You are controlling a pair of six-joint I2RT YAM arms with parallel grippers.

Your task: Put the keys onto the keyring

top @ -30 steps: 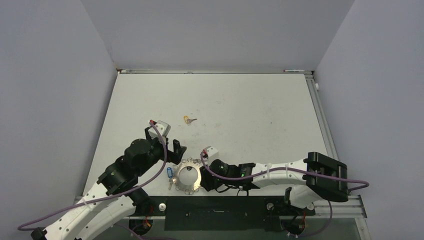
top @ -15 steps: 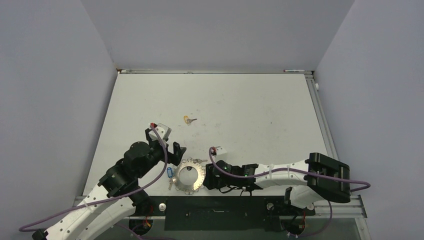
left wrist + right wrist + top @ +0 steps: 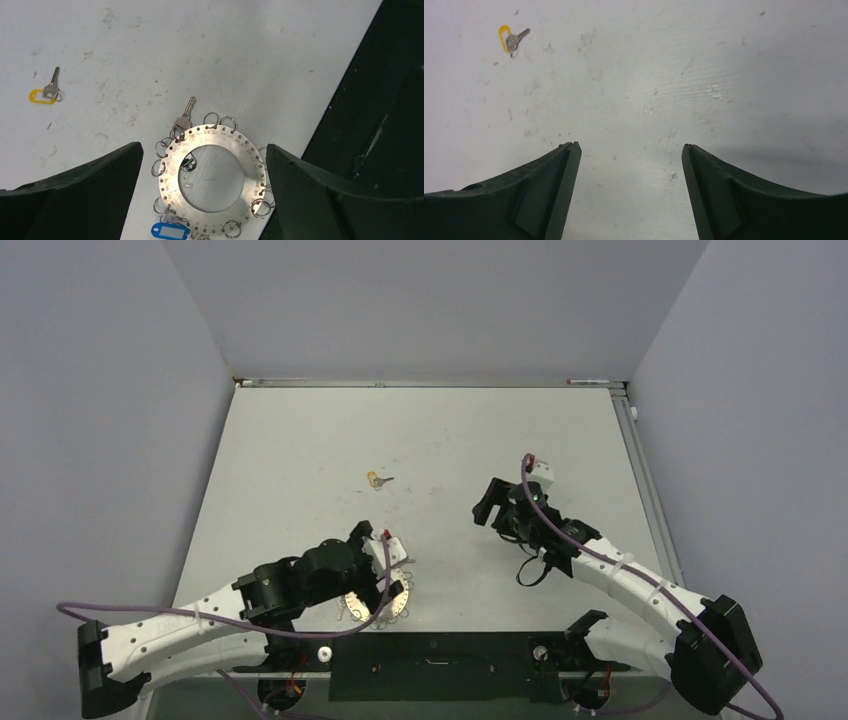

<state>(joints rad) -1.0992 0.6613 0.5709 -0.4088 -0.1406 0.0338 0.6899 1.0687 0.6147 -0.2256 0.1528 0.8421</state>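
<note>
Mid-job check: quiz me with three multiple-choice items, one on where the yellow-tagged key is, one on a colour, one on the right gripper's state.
1. Where is the yellow-tagged key? A on the keyring; B in the right gripper; C alone on the table.
2. The tag at the keyring's lower edge, left wrist view, is: A blue; B red; C green.
3. The right gripper is: A shut on a key; B open, empty; C shut on the keyring.
Answers: 1 C, bare table surrounds it; 2 A, the plastic tag shows blue; 3 B, it stands wide over bare table.
</note>
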